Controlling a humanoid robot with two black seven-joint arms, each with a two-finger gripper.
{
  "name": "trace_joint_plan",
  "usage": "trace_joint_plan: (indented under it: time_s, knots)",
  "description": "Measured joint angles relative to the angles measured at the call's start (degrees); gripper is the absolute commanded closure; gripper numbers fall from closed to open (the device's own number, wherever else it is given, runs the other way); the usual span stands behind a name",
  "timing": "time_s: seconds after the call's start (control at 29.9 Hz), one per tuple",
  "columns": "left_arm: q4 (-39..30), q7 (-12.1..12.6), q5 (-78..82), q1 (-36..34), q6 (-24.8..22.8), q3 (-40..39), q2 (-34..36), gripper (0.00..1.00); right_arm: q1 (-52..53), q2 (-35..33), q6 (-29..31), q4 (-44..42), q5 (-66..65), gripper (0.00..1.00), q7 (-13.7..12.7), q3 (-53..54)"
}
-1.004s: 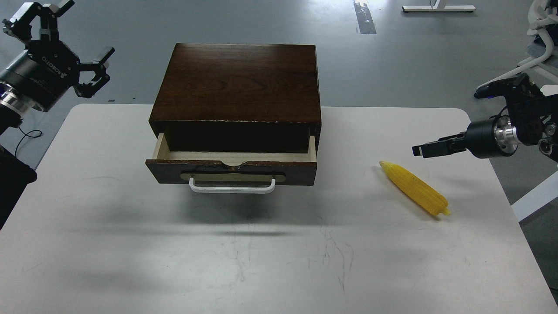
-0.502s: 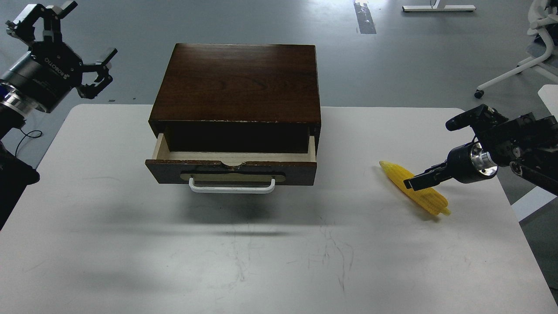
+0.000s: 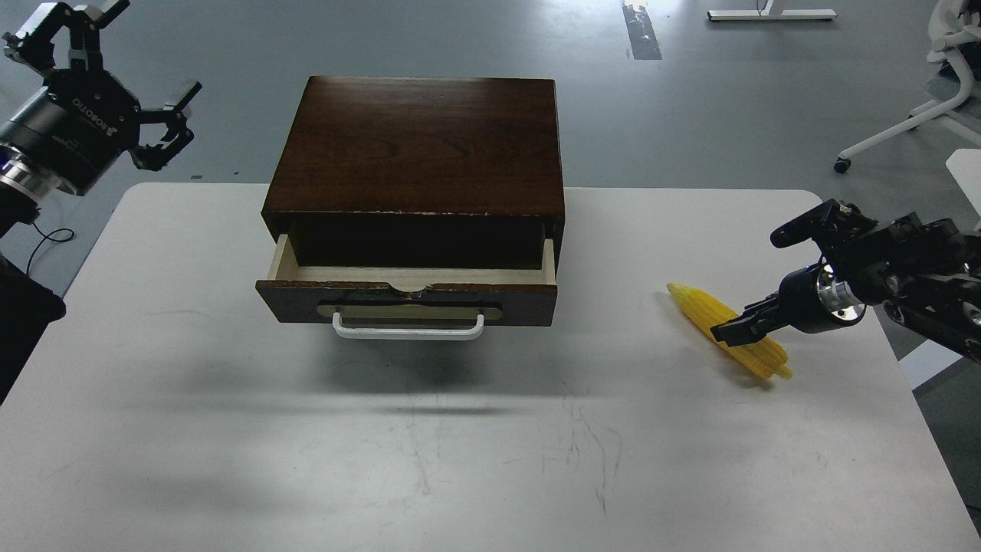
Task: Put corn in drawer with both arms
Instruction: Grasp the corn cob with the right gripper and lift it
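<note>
The yellow corn (image 3: 701, 308) lies on the white table (image 3: 460, 460), right of the box, with its tip pointing up-left. My right gripper (image 3: 730, 330) comes in from the right and sits low over the middle of the corn. Its dark fingers overlap the cob, and I cannot tell whether they are closed on it. The dark brown box (image 3: 418, 146) stands at the table's back centre. Its drawer (image 3: 406, 303) is pulled partly out, showing pale wood inside and a white bar handle (image 3: 408, 331). My left gripper (image 3: 126, 73) is open and empty, raised off the table's back left corner.
A white office chair (image 3: 946, 84) and a white table edge (image 3: 967, 165) stand at the far right. A cable (image 3: 46, 238) hangs off the table's left side. The table's right edge is just beyond the corn.
My right gripper has dropped and moved left, from above and right of the corn down onto its middle. The corn, the drawer and the left gripper have barely moved.
</note>
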Motion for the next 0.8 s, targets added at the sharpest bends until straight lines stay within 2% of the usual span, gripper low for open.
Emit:
trace_joint_plan:
  time_s: [0.13,0.17,0.44,0.64,0.8]
  knots:
    - [-0.1,0.0,0.0,0.1,0.0,0.0,0.0,0.01,0.0,-0.1,-0.1,0.0,0.0,0.85,0.0,-0.8]
    - [-0.1,0.0,0.0,0.1,0.0,0.0,0.1,0.01,0.0,-0.2,-0.1,0.1,0.1,0.86,0.0,-0.9]
    - [-0.3,0.0,0.0,0.2,0.0,-0.1,0.3,0.01,3.4,-1.6,0.0,2.1,0.7,0.86,0.0,-0.5]
    - [-0.3,0.0,0.0,0.3,0.0,-0.4,0.3,0.01,16.4,-1.6,0.1,6.1,1.4,0.83,0.0,-0.2]
    - [-0.3,0.0,0.0,0.3,0.0,-0.4,0.3,0.01,28.1,2.9,0.5,8.6,5.2,0.83,0.0,-0.5]
